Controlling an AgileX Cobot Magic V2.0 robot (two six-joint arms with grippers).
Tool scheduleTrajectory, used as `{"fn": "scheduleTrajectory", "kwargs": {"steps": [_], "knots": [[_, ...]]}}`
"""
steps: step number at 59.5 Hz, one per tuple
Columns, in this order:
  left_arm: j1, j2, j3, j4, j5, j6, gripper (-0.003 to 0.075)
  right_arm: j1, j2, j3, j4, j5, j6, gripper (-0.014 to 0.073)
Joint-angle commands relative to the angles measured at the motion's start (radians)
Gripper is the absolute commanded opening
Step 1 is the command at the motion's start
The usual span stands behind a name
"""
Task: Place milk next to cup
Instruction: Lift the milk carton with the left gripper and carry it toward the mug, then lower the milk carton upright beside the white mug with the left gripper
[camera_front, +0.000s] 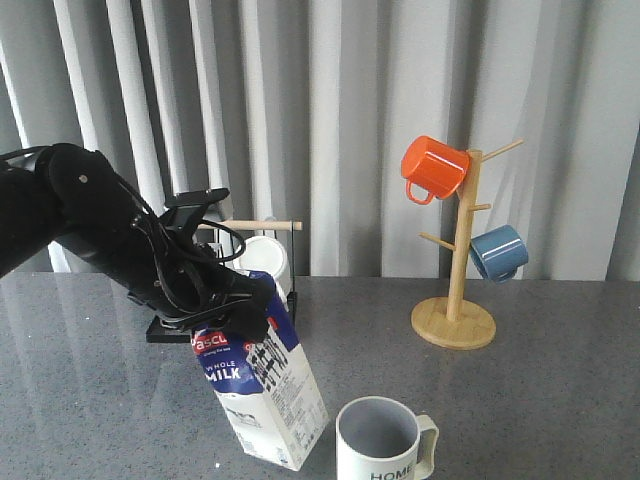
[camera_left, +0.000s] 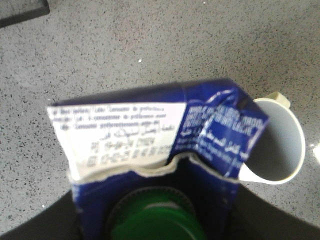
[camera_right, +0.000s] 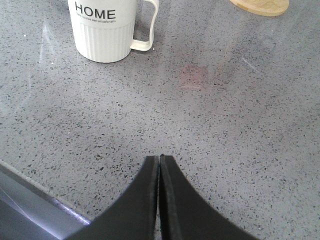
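Front view: the grey table (camera_front: 560, 400) fills the bottom of the frame. The left gripper (camera_front: 215, 295), at centre left, is closed around the top of the one milk (camera_front: 262, 385). The carton hangs tilted, its long side leaning so the bottom swings lower right toward the one cup (camera_front: 380, 440), at bottom centre, just beside it. I think it must be stood straight there. The right gripper (camera_right: 159, 200) is squeezed closed and holds nothing. One wooden tree (camera_front: 455, 290) carries two mugs, at the right.
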Motion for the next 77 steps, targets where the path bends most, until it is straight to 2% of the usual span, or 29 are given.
{"fn": "scheduleTrajectory", "kwargs": {"steps": [1, 27, 37, 48, 59, 66, 77], "knots": [[-0.009, -0.038, -0.028, -0.036, -0.04, -0.023, -0.0006, -0.003, 0.005, -0.024, -0.003, -0.062, -0.006, -0.0006], [-0.035, -0.005, -0.028, -0.007, 0.001, -0.028, 0.0008, -0.003, 0.005, -0.024, 0.001, -0.063, -0.006, -0.0006], [-0.041, -0.005, -0.028, -0.009, 0.005, -0.028, 0.0059, -0.003, 0.005, -0.024, 0.001, -0.063, -0.006, -0.0006], [-0.044, -0.005, -0.028, -0.01, 0.011, -0.029, 0.0193, -0.003, 0.005, -0.024, 0.001, -0.063, -0.006, -0.0006], [-0.044, -0.005, -0.028, -0.009, 0.028, -0.029, 0.0404, -0.003, 0.005, -0.024, 0.001, -0.063, -0.006, -0.0006], [-0.044, -0.006, -0.028, -0.009, 0.035, -0.03, 0.051, -0.003, 0.005, -0.024, 0.001, -0.063, -0.006, -0.0006], [-0.044, -0.008, -0.028, -0.009, 0.042, -0.03, 0.06, -0.003, 0.005, -0.024, 0.001, -0.063, -0.006, -0.0006]]}}
